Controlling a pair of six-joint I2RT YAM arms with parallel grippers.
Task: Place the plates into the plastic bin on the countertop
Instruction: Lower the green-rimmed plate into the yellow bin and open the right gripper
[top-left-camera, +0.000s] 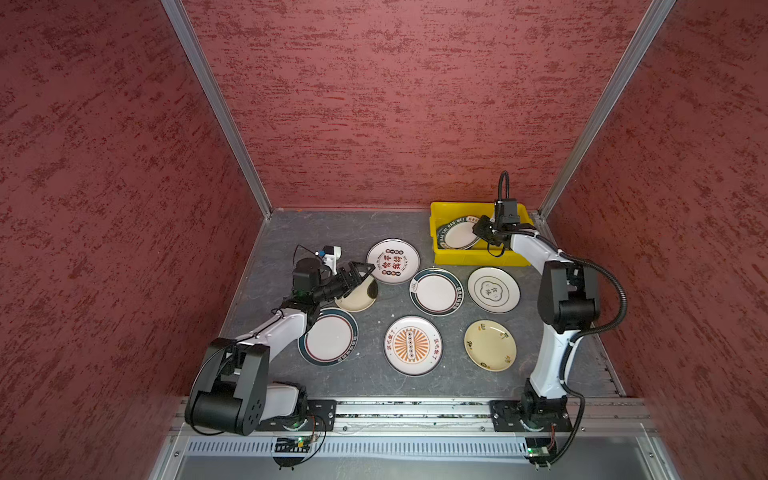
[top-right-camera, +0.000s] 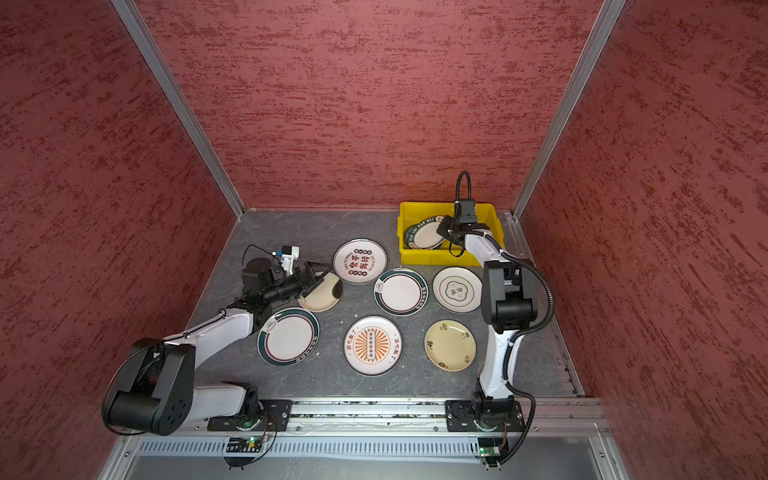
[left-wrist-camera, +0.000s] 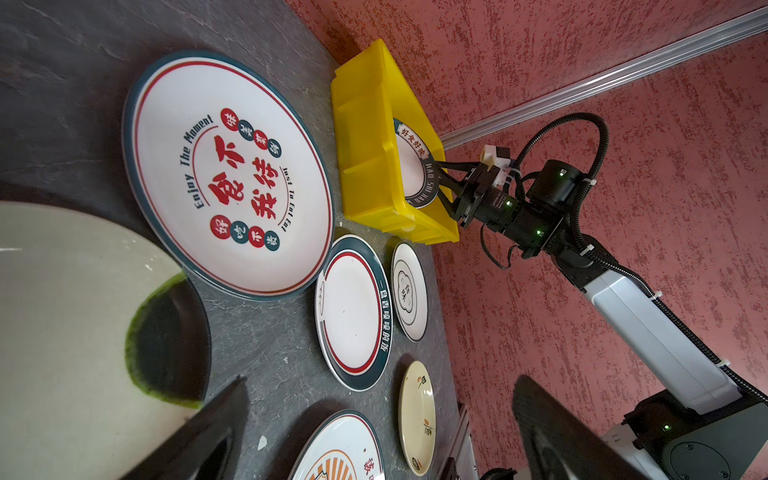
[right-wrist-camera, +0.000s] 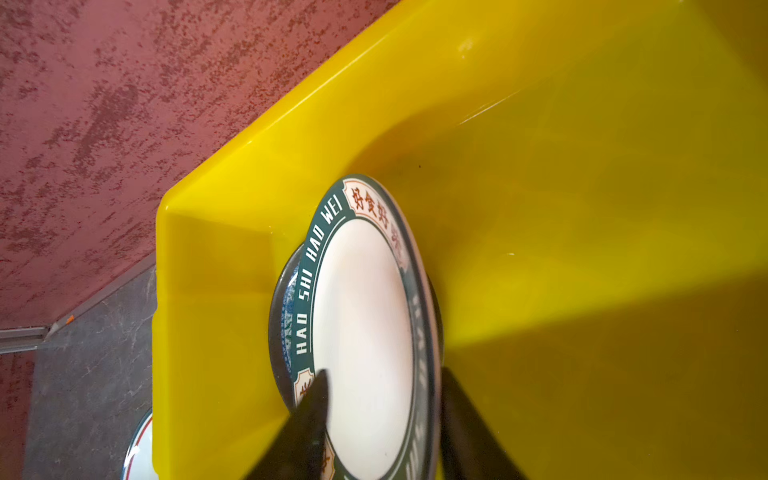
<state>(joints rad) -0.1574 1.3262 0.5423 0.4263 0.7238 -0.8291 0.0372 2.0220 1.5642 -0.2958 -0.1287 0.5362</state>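
Nearest the viewer: mounting rail (top-left-camera: 415, 409) carrying both arm bases, along the front edge of the counter (top-left-camera: 374, 386).

Left to right on the counter:
- Left hand (top-left-camera: 365, 276): fingers spread wide, empty, over a cream plate (top-left-camera: 357, 301). Contact cannot be told.
- Green-rimmed plate (top-left-camera: 330, 336): front left, partly under the left arm.
- Red-character plate (top-left-camera: 392, 261) at the rear; sunburst plate (top-left-camera: 412, 345) at the front.
- Second green-rimmed plate (top-left-camera: 436, 291): middle.
- Flower-emblem plate (top-left-camera: 493, 289); yellowish plate (top-left-camera: 490, 345) in front of it.
- Yellow bin (top-left-camera: 473, 257): rear right corner. Inside is a lettered green-rimmed plate (right-wrist-camera: 361, 316), resting tilted on a darker plate (right-wrist-camera: 286, 316) beneath.
- Right hand (right-wrist-camera: 384, 374): inside the bin, fingers parted either side of the lettered plate's near rim, no pinch apparent.

Handling note, as judged: the plates look stiff, glazed, slippery and breakable, with moderate weight. Each on the counter lies flat, so only the raised rim offers purchase. Take it with one finger under the lip and one on top, at the edge nearest the arm. Set down gently onto the stack.
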